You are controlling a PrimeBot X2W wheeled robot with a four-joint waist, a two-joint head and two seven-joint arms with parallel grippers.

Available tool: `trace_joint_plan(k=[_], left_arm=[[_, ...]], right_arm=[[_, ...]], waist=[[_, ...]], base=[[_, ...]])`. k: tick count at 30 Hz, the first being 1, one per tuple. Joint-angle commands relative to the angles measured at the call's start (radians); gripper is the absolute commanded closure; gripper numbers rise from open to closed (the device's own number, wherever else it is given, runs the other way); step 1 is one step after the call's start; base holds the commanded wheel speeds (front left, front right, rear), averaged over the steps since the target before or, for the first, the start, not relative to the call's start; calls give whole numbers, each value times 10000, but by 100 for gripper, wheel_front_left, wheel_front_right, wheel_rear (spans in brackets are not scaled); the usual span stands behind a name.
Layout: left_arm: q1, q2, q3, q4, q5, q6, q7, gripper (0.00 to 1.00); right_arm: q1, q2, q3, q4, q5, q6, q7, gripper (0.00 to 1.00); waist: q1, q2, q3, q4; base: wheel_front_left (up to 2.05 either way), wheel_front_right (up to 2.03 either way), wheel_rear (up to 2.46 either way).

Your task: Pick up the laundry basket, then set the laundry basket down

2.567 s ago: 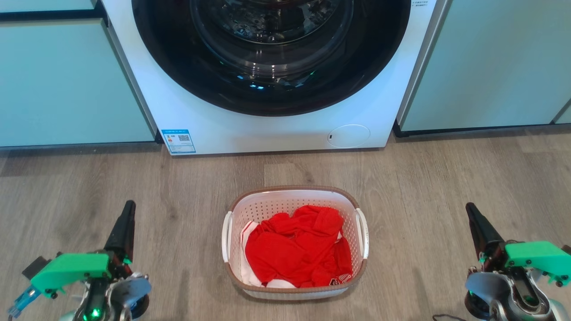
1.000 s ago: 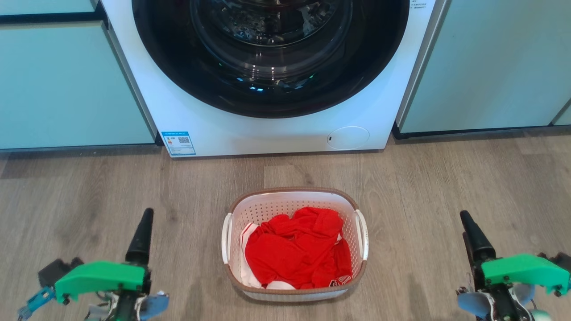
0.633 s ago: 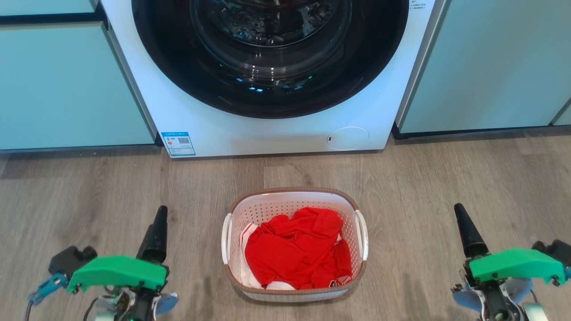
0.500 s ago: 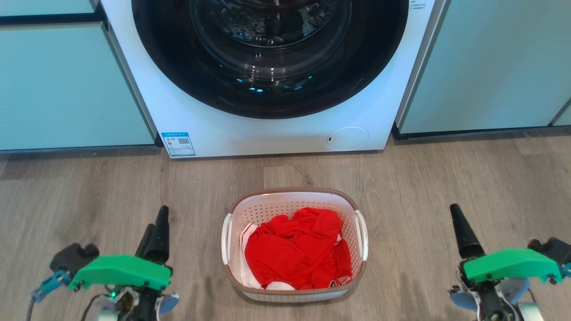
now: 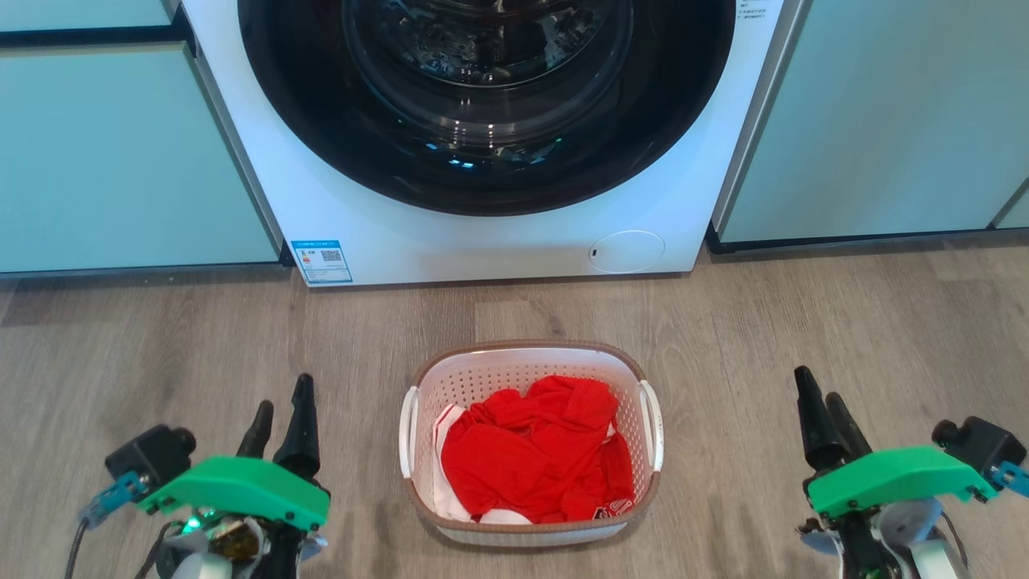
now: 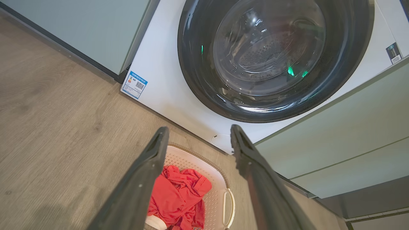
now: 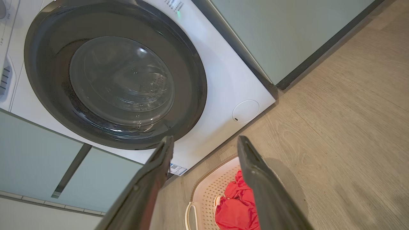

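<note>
Laundry basket point(image 5: 514, 371) (perforated, perhaps woven rim) separates released left end effector point(image 5: 284, 394) and released right end effector point(image 5: 816, 386).

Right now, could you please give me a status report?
Left gripper and right gripper open, empty. Laundry basket on floor between them, not gripped. Nothing blocking.

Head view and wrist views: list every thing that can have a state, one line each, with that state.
laundry basket: upright on the floor, loaded, not held.
clothes: crumpled inside the laundry basket.
washing machine door: shut.
cupboard doors: shut.
left gripper: open, empty, apart from the laundry basket.
right gripper: open, empty, apart from the laundry basket.
</note>
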Motion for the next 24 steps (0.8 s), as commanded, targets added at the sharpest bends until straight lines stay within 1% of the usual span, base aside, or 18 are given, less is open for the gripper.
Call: trace_joint_plan(k=[1,24], left_arm=[[-246,186,64,-426,392,113,-159,0],[-147,643,-926,-785,3016,1146,-812,0]], right_arm=[[-166,-97,176,-408,-376,13,-166,0],[-56,-121,606,-732,-2989,17,-809,0]], waist=[[0,0,-4,0],[0,0,-50,-47]], base=[[0,0,0],[0,0,0]])
